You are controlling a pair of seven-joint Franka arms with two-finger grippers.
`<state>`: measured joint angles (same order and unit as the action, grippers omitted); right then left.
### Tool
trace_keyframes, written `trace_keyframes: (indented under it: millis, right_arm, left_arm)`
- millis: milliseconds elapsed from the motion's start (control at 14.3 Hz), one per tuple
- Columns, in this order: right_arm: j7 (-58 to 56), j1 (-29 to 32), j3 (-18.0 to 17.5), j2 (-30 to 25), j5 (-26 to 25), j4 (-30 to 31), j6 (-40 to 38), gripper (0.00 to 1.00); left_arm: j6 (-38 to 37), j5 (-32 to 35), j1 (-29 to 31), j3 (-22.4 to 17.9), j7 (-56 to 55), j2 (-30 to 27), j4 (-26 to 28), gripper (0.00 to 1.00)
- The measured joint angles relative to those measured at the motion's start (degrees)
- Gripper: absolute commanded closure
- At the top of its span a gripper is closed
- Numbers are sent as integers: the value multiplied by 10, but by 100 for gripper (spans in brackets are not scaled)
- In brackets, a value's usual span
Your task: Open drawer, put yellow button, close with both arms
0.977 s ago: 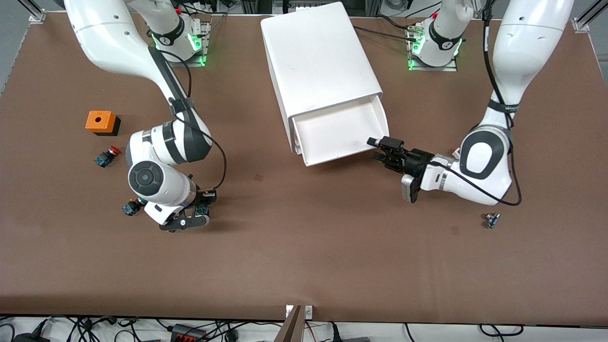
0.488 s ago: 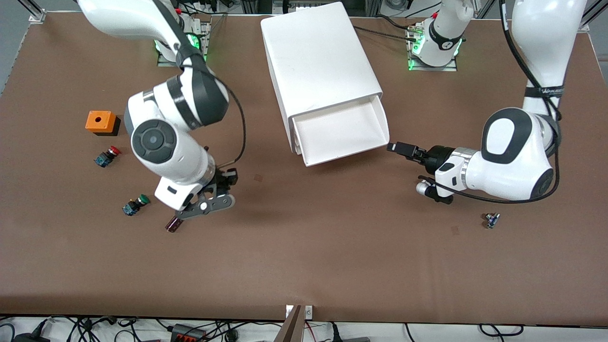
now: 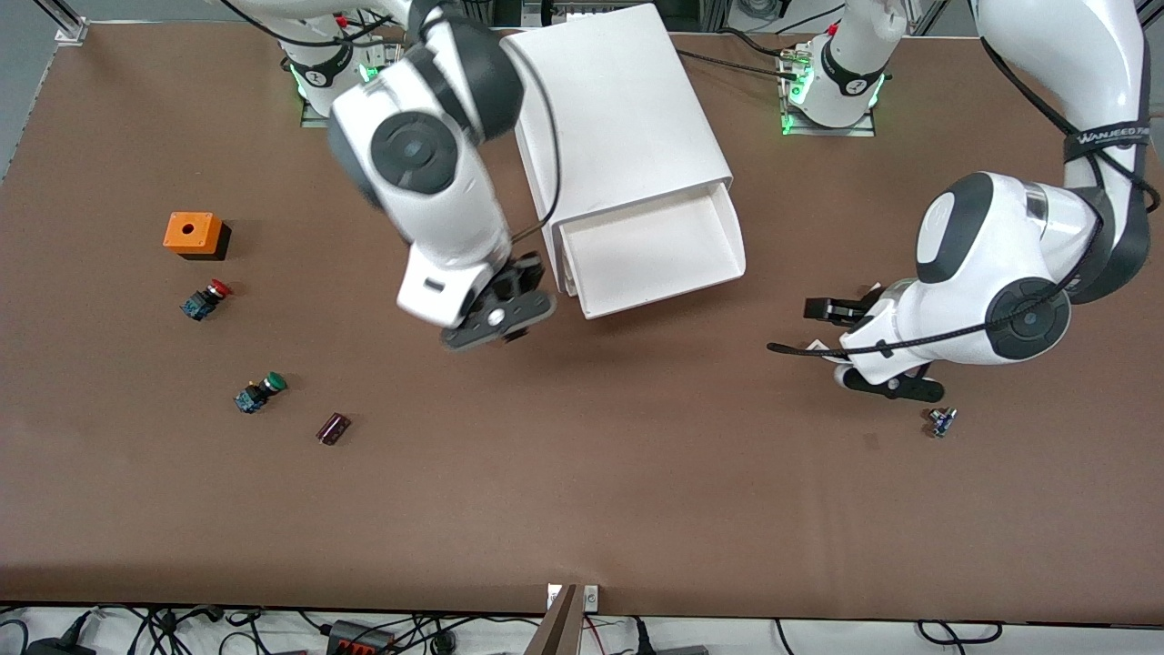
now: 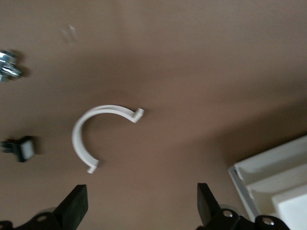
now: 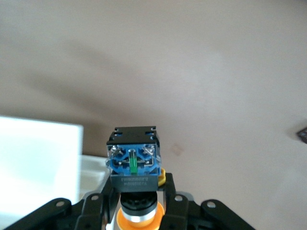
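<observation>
The drawer [image 3: 650, 250], the top one of the white cabinet [image 3: 609, 109], stands pulled out with nothing in it. My right gripper [image 3: 498, 318] is shut on the yellow button [image 5: 133, 160]. In the right wrist view the right gripper [image 5: 136, 189] holds its black and blue body, with the orange cap [image 5: 136, 220] toward the wrist. It hangs over the table beside the drawer's front corner [image 5: 38, 153] at the right arm's end. My left gripper [image 3: 859, 348] is open and empty over bare table, off the drawer's other corner [image 4: 273, 172]. Its fingers spread wide in the left wrist view [image 4: 140, 191].
A white C-shaped ring [image 4: 96, 136] lies under the left gripper, with a small black part [image 4: 21, 148] and a metal part [image 4: 7, 67] beside it. Toward the right arm's end lie an orange box [image 3: 193, 234], a red button [image 3: 205, 298], a green button [image 3: 259, 391] and a dark cylinder [image 3: 333, 428].
My right gripper has risen from the table near the green button and carried the yellow button up to the drawer's corner. My left gripper has drawn away from the drawer's front.
</observation>
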<state>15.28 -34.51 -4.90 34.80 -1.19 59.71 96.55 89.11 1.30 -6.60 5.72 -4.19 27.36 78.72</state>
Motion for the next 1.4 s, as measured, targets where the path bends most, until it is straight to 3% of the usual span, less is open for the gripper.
trace_keyframes:
  millis: [279,628,1395]
  right_arm:
    - [59,-47,-1,-3,0,-15,-5,100]
    - [133,-68,-19,18,22,-19,8,100]
    - [167,-116,-22,69,27,-21,50,100]
  left_arm:
    - [0,22,2,-2,-10,0,-37,0]
    - [-1,22,16,-4,-15,9,-28,0]
    - [2,19,33,-3,-18,9,-8,0]
